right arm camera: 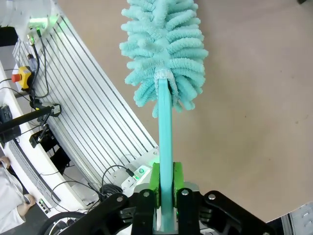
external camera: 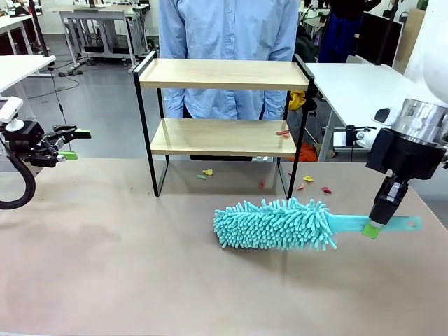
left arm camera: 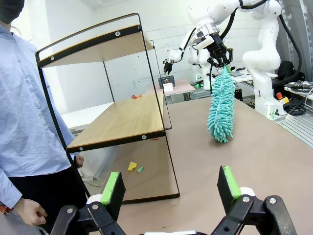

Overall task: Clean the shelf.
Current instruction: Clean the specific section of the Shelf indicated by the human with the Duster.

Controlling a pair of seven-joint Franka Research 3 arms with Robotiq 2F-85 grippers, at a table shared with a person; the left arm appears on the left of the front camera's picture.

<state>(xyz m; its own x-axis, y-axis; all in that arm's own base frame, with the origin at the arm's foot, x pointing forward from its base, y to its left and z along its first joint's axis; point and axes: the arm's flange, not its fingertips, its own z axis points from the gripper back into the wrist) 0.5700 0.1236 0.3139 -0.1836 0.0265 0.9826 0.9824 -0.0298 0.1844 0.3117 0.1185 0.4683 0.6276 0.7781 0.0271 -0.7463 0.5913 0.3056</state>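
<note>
Brown desk in foreground, matte top, even overhead light, soft shadows. Beyond far edge: grey floor, thin black cables trailing across it. White table off desk's far left corner, second white table off far right corner. Metal-framed benches at back of room. Plain white wall in left wrist view.

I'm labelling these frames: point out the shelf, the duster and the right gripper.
shelf [external camera: 224, 73], front view, top board.
duster [external camera: 273, 224], front view, fluffy head.
right gripper [external camera: 372, 229], front view, between fingertips at the handle.
</note>
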